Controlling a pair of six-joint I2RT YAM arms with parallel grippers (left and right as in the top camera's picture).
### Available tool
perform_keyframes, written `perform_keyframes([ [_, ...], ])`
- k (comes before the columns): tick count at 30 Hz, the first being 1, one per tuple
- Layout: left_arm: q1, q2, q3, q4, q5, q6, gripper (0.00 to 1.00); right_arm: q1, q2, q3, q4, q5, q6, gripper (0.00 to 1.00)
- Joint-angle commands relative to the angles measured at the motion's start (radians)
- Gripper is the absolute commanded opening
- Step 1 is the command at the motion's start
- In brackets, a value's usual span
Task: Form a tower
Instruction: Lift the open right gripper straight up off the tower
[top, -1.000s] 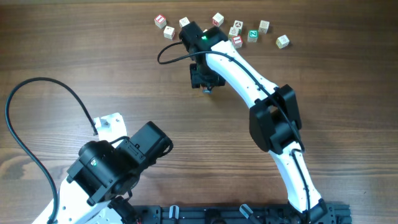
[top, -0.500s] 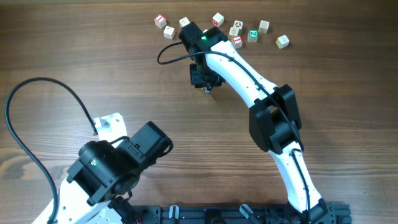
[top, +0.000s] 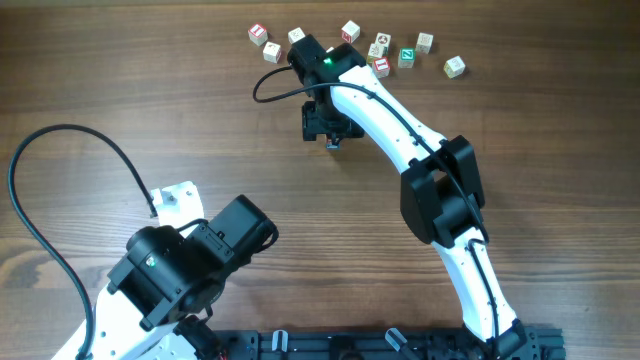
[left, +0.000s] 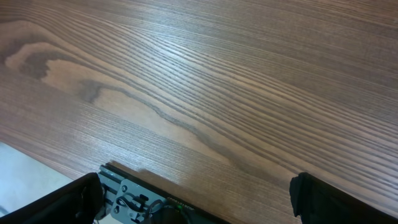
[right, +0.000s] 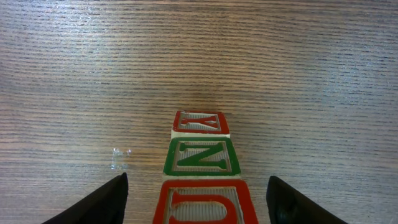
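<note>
Now the right claw (right: 196, 180) stands wide, astride the upright three-cube tower (right: 200, 157), lower centre frame, not touching.

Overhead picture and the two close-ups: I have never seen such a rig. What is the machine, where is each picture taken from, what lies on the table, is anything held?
Two robot arms stand at a wooden table, each ending in a two-finger gripper. The overhead picture looks straight down: the left arm sits low, the right arm reaches toward loose letter cubes near the top. The other two pictures come from wrist cameras. The left gripper is open over the wood. The right gripper is open, its fingers clear on both sides of the tower, three cubes printed red, green, red, apparently stacked. Nothing is held.
</note>
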Motion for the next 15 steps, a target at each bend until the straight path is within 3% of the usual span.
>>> perform_keyframes([
  [1,0.001,-0.005,0.0,-0.001,-0.007,-0.02,1.0,0.006,0.017,0.004,0.01,-0.003,0.004,0.75],
  [7,0.001,-0.005,0.0,-0.001,-0.007,-0.02,1.0,0.006,0.019,0.004,0.028,-0.029,-0.008,0.73],
  [12,0.001,-0.005,0.0,-0.001,-0.007,-0.02,1.0,-0.04,0.019,0.004,0.011,-0.097,-0.026,0.66],
  [15,0.001,-0.005,0.0,-0.001,-0.007,-0.02,1.0,-0.055,0.019,0.004,-0.001,-0.134,-0.072,0.71],
])
